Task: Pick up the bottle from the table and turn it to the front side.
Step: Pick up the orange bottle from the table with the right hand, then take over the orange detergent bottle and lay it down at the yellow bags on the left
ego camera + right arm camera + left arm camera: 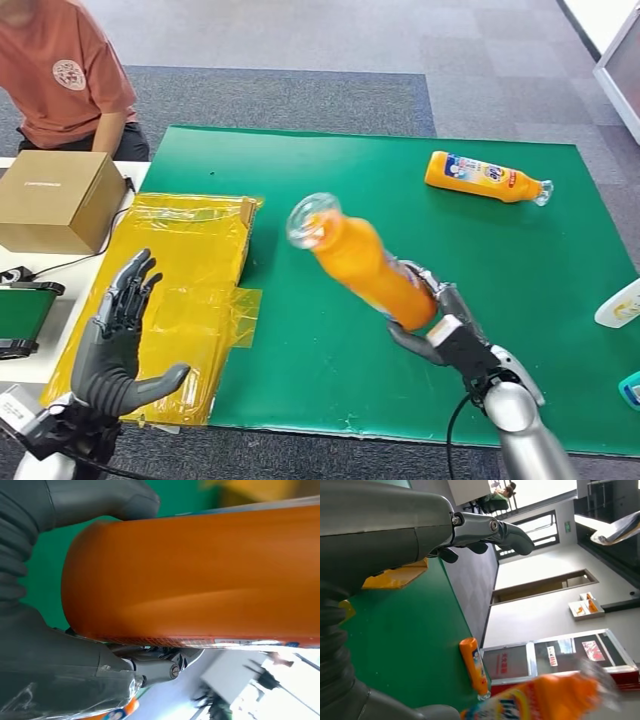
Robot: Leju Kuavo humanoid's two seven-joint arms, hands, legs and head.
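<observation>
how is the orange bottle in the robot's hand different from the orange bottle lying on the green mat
The held bottle is lifted off the green mat, tilted, gripped at its base by the right hand; the far bottle lies flat, untouched. The far bottle's label faces up; the held bottle's faces away. Both are orange with clear caps.

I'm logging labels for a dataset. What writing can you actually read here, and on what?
Lying orange bottle: blue and white label, print too small to read.
Held orange bottle in the right robot hand: label blurred in the left wrist view.
Cardboard box: faint line of print, illegible.
Person's shirt: round emblem, unreadable.
Nothing can be quoted.
</observation>
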